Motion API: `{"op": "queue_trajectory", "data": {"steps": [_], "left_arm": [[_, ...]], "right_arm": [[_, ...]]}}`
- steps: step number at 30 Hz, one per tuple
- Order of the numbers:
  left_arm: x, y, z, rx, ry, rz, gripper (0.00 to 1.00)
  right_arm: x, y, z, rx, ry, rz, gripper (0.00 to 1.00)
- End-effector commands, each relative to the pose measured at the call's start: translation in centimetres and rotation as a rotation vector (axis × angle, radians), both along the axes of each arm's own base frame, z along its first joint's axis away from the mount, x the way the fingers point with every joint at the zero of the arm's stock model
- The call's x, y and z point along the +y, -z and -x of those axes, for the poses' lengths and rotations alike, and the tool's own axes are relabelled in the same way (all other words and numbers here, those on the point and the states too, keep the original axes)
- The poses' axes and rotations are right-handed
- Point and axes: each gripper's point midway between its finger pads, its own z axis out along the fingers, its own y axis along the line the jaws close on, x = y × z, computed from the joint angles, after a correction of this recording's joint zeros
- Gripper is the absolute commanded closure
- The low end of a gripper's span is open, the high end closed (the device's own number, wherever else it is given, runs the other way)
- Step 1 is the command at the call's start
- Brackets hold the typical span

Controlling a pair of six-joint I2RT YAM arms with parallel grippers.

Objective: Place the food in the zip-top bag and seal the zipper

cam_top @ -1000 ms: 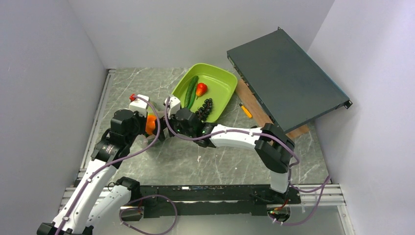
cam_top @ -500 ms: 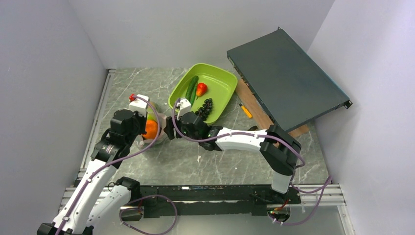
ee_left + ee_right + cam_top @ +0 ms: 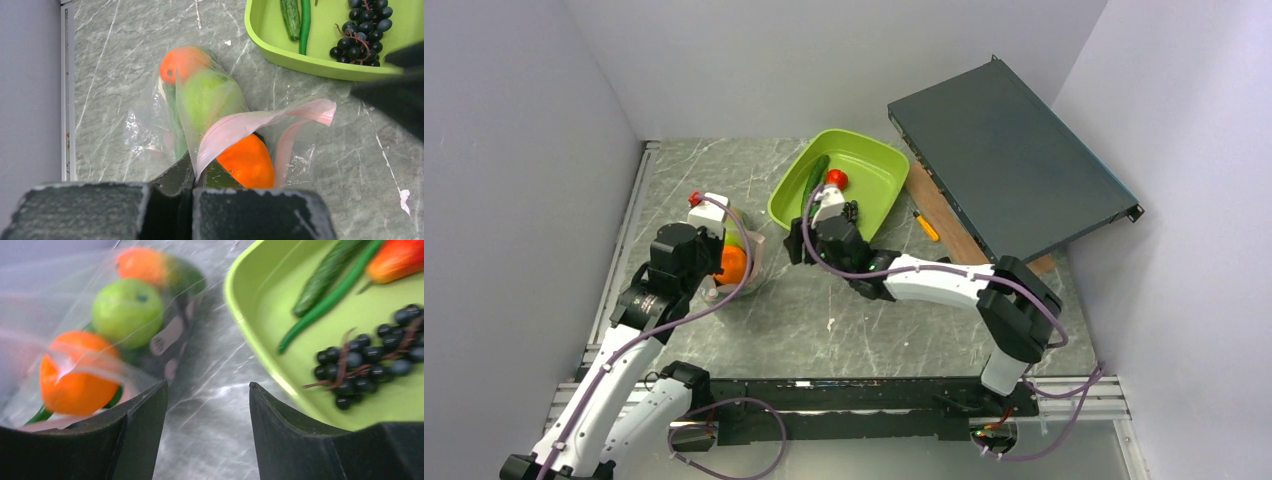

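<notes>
At lower centre of the left wrist view, the left gripper point(image 3: 194, 175) clamps the pale pink zipper strip point(image 3: 260, 117), propping the clear crinkly plastic bag point(image 3: 145, 125) open. The right gripper point(image 3: 207, 390), released and empty, faces the lime-green plastic tray point(image 3: 260, 315).

Left claw point(image 3: 194, 172) clamped shut; right claw point(image 3: 209, 385) jaws apart, arm outstretched.

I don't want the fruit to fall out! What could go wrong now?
1. The orange sits right at the open mouth of the bag, so it could roll out if the bag tips.
2. The left gripper pinches only the pink strip, which is thin and twisted. It may slip free.
3. The right gripper is open and empty beside the tray. The grapes are a bumpy bunch that may be hard to grab whole.
</notes>
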Motion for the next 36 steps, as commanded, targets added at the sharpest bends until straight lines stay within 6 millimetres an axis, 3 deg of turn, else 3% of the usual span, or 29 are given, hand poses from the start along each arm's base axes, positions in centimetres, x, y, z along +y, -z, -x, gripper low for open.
{"op": "queue_trajectory", "data": {"steps": [1, 6, 12, 16, 22, 26, 29, 36], "left_arm": [[-0.3, -3.1, -1.0, -0.093, -0.010, 0.045, 1.00], [-0.1, -3.0, -1.0, -0.100, -0.020, 0.044, 1.00], [-0.2, -2.8, -1.0, -0.089, -0.020, 0.039, 1.00], [-0.2, -2.7, -1.2, -0.089, -0.021, 0.038, 1.00], [-0.1, -2.6, -1.2, -0.085, -0.025, 0.034, 1.00], [-0.1, -2.6, -1.3, -0.083, -0.024, 0.033, 1.00], [-0.2, -2.6, -1.3, -0.084, -0.022, 0.033, 1.00], [-0.2, -2.6, -1.3, -0.083, -0.022, 0.033, 1.00]], "right_arm": [[-4.6, -2.9, -4.5, -0.058, 0.143, -0.045, 0.37], [-7.9, -1.3, -9.4, -0.025, 0.236, 0.055, 0.32], [-9.2, 0.6, -14.4, -0.020, 0.297, 0.197, 0.20], [-9.3, 2.2, -17.4, -0.007, 0.336, 0.247, 0.12], [-9.2, 4.6, -21.3, 0.049, 0.357, 0.219, 0.10], [-8.8, 5.2, -24.2, 0.062, 0.372, 0.164, 0.09], [-8.5, 6.7, -25.6, 0.109, 0.372, 0.152, 0.08], [-7.9, 8.2, -27.8, 0.121, 0.384, 0.144, 0.09]]}}
